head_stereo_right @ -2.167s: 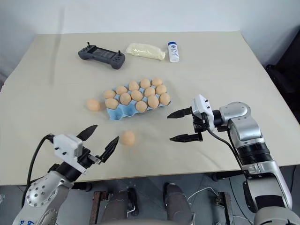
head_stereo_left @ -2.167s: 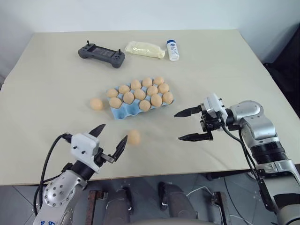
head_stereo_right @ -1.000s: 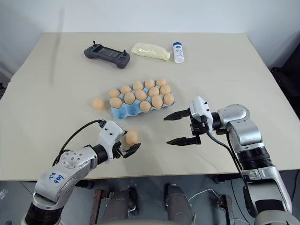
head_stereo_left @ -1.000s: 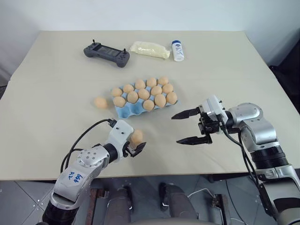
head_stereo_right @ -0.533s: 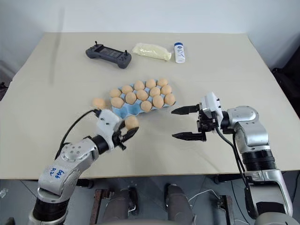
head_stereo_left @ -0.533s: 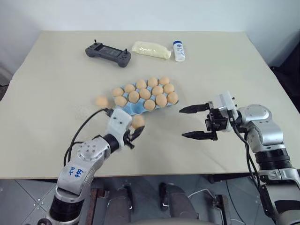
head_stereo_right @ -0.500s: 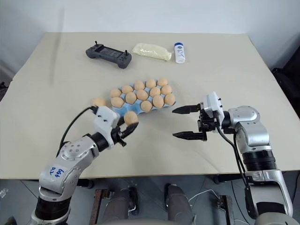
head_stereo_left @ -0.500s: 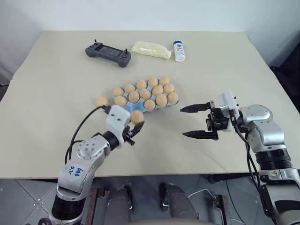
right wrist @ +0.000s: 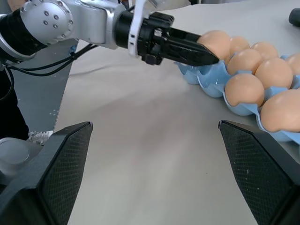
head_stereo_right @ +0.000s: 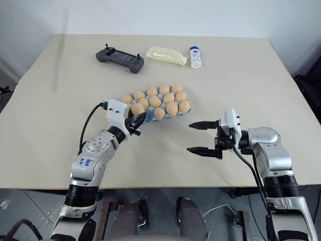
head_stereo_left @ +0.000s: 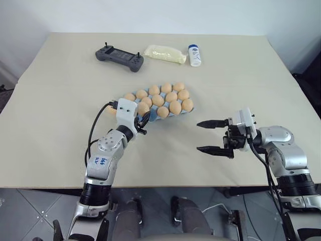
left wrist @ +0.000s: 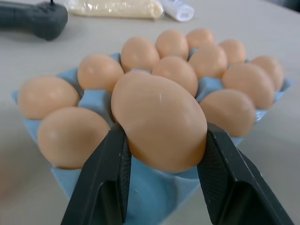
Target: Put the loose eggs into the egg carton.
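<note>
Beige table [head_stereo_left: 60, 75] carries the egg carton [head_stereo_left: 189, 110] at its middle. From the head, the left gripper [head_stereo_left: 142, 122] reaches its near corner; the right gripper [head_stereo_left: 208, 136] hangs spread, well right. Left wrist: black fingers [left wrist: 105, 180] pinch an egg [left wrist: 159, 122] over the carton's front cups.

My two eye cameras sit high on my head and look forward and down at the whole table [head_stereo_left: 60, 75], from its near edge to its far edge. They both see almost the same thing. My left wrist camera is very close and low. It looks along my left gripper [left wrist: 161, 154] at the egg carton [left wrist: 154, 187] toward the far edge. My right wrist camera looks sideways across the tabletop, between my right fingers [right wrist: 56, 164], and also sees the carton and my left gripper.
</note>
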Available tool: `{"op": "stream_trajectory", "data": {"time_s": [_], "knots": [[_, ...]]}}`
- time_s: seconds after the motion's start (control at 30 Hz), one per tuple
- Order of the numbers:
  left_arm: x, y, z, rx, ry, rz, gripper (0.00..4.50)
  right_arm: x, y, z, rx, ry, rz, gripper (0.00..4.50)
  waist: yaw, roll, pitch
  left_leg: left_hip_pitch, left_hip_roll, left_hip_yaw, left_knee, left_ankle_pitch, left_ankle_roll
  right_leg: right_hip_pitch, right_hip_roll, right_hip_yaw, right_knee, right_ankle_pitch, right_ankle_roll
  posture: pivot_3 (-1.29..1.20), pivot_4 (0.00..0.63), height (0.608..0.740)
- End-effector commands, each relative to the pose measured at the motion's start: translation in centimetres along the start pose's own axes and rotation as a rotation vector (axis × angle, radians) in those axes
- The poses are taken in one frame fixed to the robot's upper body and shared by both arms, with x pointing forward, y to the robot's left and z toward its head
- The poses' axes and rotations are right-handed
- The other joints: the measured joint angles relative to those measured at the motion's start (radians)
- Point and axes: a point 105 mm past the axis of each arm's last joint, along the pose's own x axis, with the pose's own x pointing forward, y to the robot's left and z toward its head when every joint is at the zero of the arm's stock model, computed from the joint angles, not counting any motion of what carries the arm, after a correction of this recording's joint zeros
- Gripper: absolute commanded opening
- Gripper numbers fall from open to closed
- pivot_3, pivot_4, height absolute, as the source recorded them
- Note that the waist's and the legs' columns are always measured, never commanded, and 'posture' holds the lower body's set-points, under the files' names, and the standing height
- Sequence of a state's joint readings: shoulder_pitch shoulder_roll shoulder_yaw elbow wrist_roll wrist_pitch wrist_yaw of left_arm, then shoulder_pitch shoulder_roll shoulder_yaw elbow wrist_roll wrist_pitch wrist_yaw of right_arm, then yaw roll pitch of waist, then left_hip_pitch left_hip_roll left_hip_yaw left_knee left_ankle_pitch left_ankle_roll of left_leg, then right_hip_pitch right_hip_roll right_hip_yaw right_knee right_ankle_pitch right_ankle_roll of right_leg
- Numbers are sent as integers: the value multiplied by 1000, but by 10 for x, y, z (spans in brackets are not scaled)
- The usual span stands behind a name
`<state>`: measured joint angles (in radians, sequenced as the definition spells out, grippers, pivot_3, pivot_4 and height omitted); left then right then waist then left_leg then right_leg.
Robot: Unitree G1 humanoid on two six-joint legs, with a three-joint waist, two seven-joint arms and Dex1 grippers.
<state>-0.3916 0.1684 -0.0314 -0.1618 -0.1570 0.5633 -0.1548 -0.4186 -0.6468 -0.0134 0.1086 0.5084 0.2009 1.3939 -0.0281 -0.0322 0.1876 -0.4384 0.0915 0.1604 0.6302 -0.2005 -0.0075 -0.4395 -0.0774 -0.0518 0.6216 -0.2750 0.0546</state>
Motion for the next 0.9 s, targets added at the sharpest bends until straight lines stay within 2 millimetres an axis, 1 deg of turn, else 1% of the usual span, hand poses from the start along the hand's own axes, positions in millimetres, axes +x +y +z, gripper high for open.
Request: {"op": "stream_trajectory", "data": {"time_s": [0.03, 0.13, 0.17, 0.3, 0.37, 0.67, 0.83, 0.9], "knots": [[10, -14, 25, 83, -103, -64, 1666, -5, 1, 12, -44, -20, -29, 4500, 3, 0, 0, 0, 0, 0, 0, 0, 0, 0, 0, -1, 0, 0, 0, 0, 150, 740], [11, -18, 27, 83, -122, -90, 1666, -6, 1, 11, -42, -17, -38, 4500, 3, 0, 0, 0, 0, 0, -1, 0, 0, 0, 0, -1, 0, 3, 5, 0, 150, 740], [11, -20, 28, 85, -130, -99, 1666, -6, 1, 10, -39, -15, -40, 4500, 2, 0, 0, 0, 0, 0, -1, 0, 0, 0, 0, -1, 0, 6, 11, 0, 150, 740], [11, -28, 29, 70, -156, -154, 1666, -6, 1, 8, -36, -7, -42, 4500, 1, 0, 0, 0, 0, 0, -1, 0, 0, -1, 0, -1, 0, 6, 11, 0, 150, 740], [11, -28, 27, 58, -157, -153, 1666, -5, 1, 8, -37, -6, -41, 4500, 1, 0, 0, 0, 0, 0, -1, 0, 0, 0, 1, -1, 0, 6, 11, 0, 150, 740], [6, -24, 31, 40, -167, -128, 4471, -4, -2, 8, -39, -4, -41, 4500, 1, 0, 0, 0, 0, 0, -1, 0, 1, 0, 1, -1, -1, 6, 11, 0, 150, 740], [0, -19, 33, 48, -171, -116, 4471, -4, -2, 7, -40, -3, -39, 4500, 1, 0, 0, -1, 0, 0, -1, 0, 1, 0, 1, -1, -1, 6, 11, 0, 150, 740], [-7, -19, 36, 54, -185, -137, 4471, -4, -2, 7, -41, -3, -38, 4500, 1, 0, 0, -1, 0, 0, -1, 0, 1, 0, 1, -1, -1, 6, 10, 0, 150, 740]]}}
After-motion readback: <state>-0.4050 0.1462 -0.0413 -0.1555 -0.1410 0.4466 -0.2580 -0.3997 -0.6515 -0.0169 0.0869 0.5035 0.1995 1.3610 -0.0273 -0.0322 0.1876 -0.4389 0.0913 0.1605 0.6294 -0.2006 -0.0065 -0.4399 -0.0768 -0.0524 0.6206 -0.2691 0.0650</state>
